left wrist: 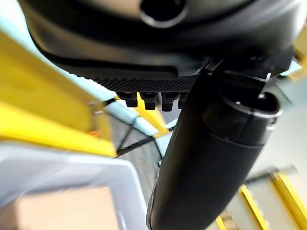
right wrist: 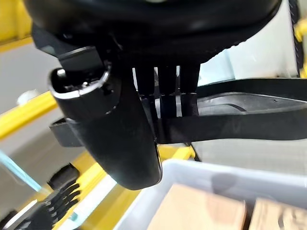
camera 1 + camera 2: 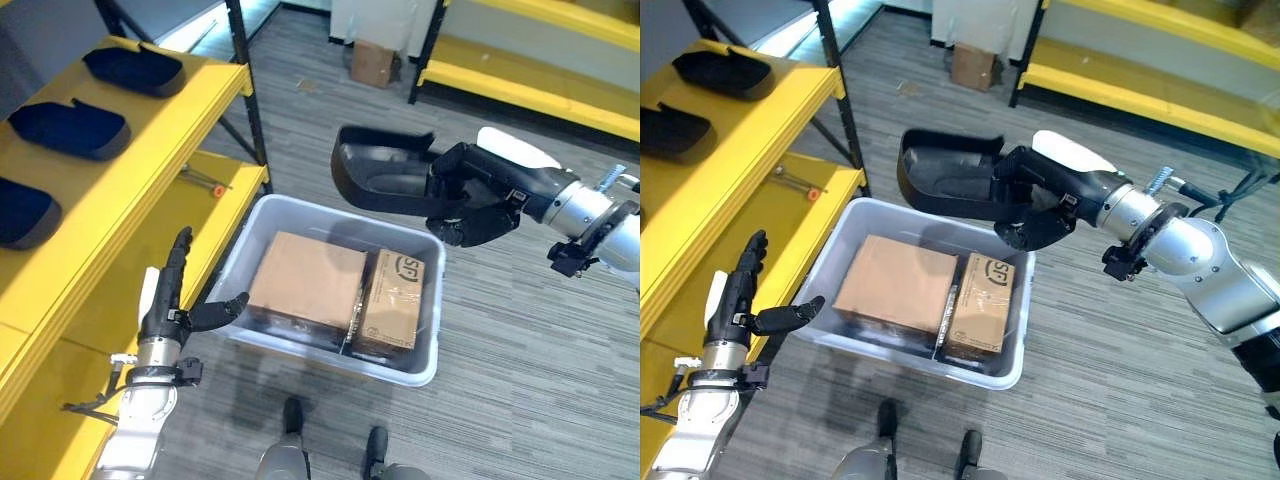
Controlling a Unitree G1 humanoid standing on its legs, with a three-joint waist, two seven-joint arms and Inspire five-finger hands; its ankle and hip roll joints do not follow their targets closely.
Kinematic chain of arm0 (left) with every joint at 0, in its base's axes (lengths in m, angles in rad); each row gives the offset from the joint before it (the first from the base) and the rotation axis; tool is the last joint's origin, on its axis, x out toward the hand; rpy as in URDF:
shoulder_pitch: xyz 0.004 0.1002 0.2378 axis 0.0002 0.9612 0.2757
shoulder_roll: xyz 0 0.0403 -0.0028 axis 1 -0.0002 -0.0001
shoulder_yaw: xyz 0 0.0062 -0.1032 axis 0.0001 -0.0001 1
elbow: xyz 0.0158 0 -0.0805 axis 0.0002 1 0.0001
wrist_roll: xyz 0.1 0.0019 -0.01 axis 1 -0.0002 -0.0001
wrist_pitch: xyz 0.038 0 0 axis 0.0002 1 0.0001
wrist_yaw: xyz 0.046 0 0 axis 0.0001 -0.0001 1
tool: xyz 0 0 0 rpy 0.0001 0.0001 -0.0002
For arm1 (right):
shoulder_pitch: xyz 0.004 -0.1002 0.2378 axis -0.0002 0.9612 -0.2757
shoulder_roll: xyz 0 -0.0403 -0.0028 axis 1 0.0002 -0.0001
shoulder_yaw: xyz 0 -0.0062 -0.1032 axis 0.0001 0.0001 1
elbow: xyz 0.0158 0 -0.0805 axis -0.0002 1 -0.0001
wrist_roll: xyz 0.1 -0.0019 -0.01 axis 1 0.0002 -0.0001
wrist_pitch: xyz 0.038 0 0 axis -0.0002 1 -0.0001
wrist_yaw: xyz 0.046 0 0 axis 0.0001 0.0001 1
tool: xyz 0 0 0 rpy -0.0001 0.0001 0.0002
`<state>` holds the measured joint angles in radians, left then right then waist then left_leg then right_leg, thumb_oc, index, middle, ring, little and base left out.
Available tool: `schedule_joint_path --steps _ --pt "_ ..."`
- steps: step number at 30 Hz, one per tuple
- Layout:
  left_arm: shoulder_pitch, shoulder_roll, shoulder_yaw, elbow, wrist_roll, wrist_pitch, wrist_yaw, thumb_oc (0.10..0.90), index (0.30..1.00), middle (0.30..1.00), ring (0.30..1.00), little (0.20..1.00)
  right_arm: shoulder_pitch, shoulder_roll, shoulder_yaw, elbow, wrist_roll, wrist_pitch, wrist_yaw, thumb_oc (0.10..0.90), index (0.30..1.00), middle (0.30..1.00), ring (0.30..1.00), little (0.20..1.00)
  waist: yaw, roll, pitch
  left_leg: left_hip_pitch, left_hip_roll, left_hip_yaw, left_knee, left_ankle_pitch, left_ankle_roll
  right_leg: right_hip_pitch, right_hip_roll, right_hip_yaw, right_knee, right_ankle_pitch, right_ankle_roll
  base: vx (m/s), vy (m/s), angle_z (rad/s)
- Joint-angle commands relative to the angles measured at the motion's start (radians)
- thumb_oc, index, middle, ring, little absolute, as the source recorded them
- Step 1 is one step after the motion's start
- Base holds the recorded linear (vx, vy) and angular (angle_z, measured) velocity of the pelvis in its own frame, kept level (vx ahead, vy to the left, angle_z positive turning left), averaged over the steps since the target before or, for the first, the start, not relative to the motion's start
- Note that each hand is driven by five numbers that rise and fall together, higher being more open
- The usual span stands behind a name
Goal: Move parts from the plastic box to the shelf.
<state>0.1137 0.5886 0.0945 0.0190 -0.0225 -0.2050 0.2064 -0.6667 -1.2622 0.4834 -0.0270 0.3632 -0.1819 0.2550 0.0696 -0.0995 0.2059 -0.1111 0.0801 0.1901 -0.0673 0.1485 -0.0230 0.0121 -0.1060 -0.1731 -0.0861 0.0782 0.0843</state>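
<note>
The left hand [image 3: 170, 305] waits beside the plastic box [image 3: 260, 215], fingers straight and spread, holding nothing. Above the box and its cardboard cartons [image 3: 308, 280], the right hand [image 3: 470, 205] grips a black part [image 3: 375, 175], apparently bound for the yellow shelf [image 3: 150, 125].

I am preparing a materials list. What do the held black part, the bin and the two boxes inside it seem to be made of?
Black part in the right hand: probably moulded plastic, smooth with a dull sheen. Bin: opaque light grey plastic, its contents seen through the open top. Two boxes: brown cardboard, matte, one taped.
</note>
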Motion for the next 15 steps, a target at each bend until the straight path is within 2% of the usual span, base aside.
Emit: schedule_joint_path --steps 1,2,3,4,15 --pt "-0.032 0.067 0.003 -0.069 0.046 -0.114 0.057 0.900 1.000 1.000 1.000 1.000 -0.101 0.017 -0.022 0.038 0.113 -0.045 -0.042 0.400 0.300 0.300 0.300 0.300 0.019 -0.020 -0.170 0.048 0.055 -0.026 -0.020 -0.076 -0.072 -0.003 -0.079 0.024 -0.001 0.004 0.119 0.00 0.000 -0.03" --pt "-0.032 0.067 0.003 -0.069 0.046 -0.114 0.057 0.900 1.000 1.000 1.000 1.000 -0.101 0.017 -0.022 0.038 0.113 -0.045 -0.042 0.400 0.300 0.300 0.300 0.300 0.019 -0.020 -0.170 0.048 0.055 -0.026 -0.020 -0.076 -0.072 -0.003 -0.079 0.024 -0.001 0.004 0.119 0.04 -0.003 -0.03" --pt "-0.080 0.124 -0.010 -0.085 0.147 -0.115 0.090 0.900 1.000 1.000 1.000 1.000 -0.114 0.036 0.020 0.066 0.223 -0.018 0.017 0.400 0.300 0.300 0.300 0.300 0.000 -0.017 -0.188 0.073 0.063 -0.012 -0.020 -0.087 -0.076 0.009 -0.079 0.032 -0.001 -0.004 0.119 0.04 -0.004 -0.01" --pt "-0.086 0.131 -0.009 -0.090 0.164 -0.118 0.095 0.900 1.000 1.000 1.000 1.000 -0.112 0.043 0.024 0.076 0.244 -0.016 0.025 0.400 0.300 0.300 0.300 0.300 -0.007 -0.013 -0.193 0.078 0.065 -0.008 -0.020 -0.088 -0.077 0.010 -0.078 0.037 -0.001 -0.005 0.119 0.04 -0.004 -0.02" --pt "-0.212 0.221 -0.068 -0.070 0.350 -0.114 0.143 0.900 1.000 1.000 1.000 1.000 -0.080 0.083 0.031 0.025 0.268 -0.028 0.057 0.400 0.300 0.300 0.300 0.300 -0.040 -0.005 -0.211 0.096 0.072 0.000 -0.020 -0.099 -0.080 0.023 -0.077 0.044 -0.001 -0.017 0.115 0.01 -0.002 -0.06"
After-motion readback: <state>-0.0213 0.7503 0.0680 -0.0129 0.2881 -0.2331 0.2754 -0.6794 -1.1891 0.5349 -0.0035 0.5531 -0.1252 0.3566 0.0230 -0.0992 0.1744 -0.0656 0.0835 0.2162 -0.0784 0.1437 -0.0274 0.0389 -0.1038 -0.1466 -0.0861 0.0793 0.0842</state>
